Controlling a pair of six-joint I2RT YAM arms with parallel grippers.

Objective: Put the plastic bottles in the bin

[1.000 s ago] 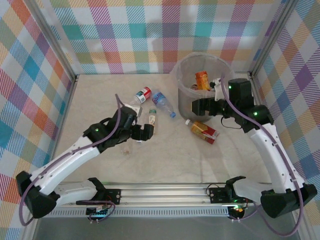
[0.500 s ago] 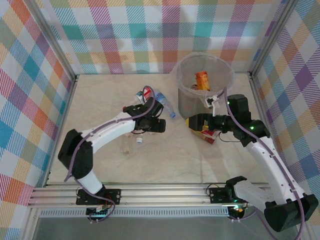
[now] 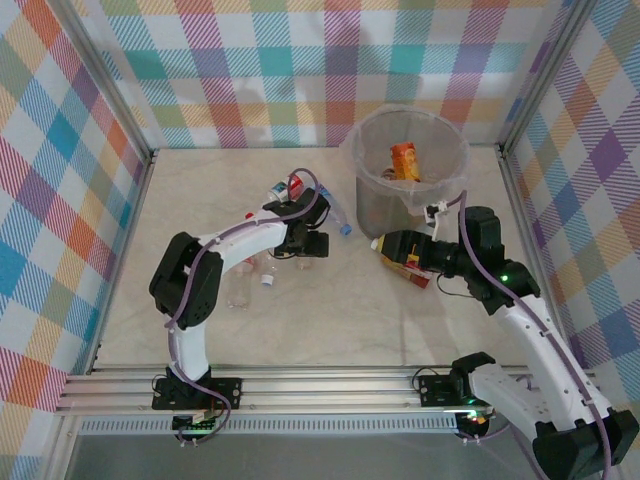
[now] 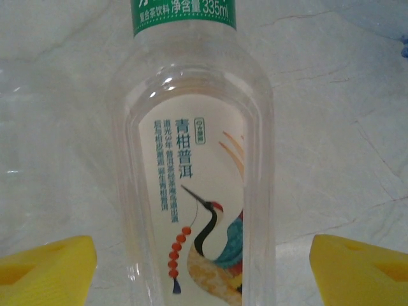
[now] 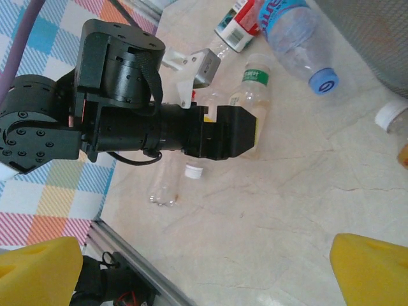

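Far left on the table, one clear unlabelled bottle (image 3: pixel 240 288) lay flat, not being worked. Next over lay a clear white-capped bottle; past it, the left gripper (image 3: pixel 305 244) was down over the green-label bottle (image 4: pixel 194 191), jaws released and straddling it. The yellow fingers (image 4: pixel 48 268) showed a gap on either side with no contact, so I read it as lining up a pinch across the body. Just behind sat the red-label bottle (image 5: pixel 234 32) and the blue-label bottle (image 5: pixel 293 29), side by side near the bin (image 3: pixel 375 205). The bin stood at the back right with one orange-label bottle (image 3: pixel 404 160) visible inside; anything deeper was hidden. The right gripper (image 3: pixel 388 246) was over the orange-and-red bottle (image 3: pixel 412 272) lying at the bin's foot, claw spread wide and empty, probably that arm's next pick. Count: at least six bottles on the table, at least one binned, one bin, two grippers.
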